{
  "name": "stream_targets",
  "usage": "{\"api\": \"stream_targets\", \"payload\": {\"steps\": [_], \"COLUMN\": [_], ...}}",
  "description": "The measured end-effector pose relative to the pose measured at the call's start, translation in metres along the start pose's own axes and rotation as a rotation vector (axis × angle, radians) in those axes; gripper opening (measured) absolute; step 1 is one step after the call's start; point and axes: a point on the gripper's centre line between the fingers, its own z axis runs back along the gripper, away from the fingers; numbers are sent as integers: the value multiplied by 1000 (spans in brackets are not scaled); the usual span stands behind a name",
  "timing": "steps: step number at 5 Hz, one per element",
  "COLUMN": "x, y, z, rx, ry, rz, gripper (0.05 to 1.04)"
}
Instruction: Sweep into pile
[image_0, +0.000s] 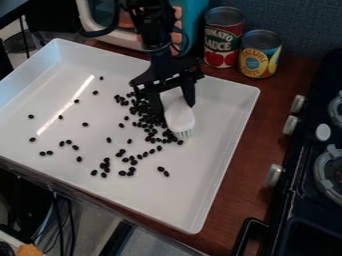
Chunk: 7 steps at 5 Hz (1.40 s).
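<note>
Spreading over the left and middle of the frame, the white tray sat on the brown desk, with the black stove along the right edge. A toy oven stood behind the tray at the top, beside the arm, which hung down from the top edge. To its right, at the upper right, the red can and the yellow can stood side by side.

The end effector, just above the middle of the frame, was closed on the white brush, whose bristles pointed down at the tray floor, at the right side of the densest beans.

The sweep looked partly done. Many beans lay crowded in a loose band left of the brush, some of them touching, but the band had ragged edges and was hardly a neat pile. Smaller groups lay below it, near the middle of the tray, and single beans were scattered well apart toward its left side. Those outliers seemed the main work left, along with tightening the band into one heap.
</note>
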Motion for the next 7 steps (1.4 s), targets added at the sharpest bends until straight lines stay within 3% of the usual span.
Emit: {"api": "stream_targets", "payload": {"steps": [3,6,7], "x": [17,40,45], "y": [35,100,124], "z": [0,10,13], "rx": [-6,9,38], "ry": [-39,-62,-89], "rz": [52,166,173], "gripper": [709,708,708]}}
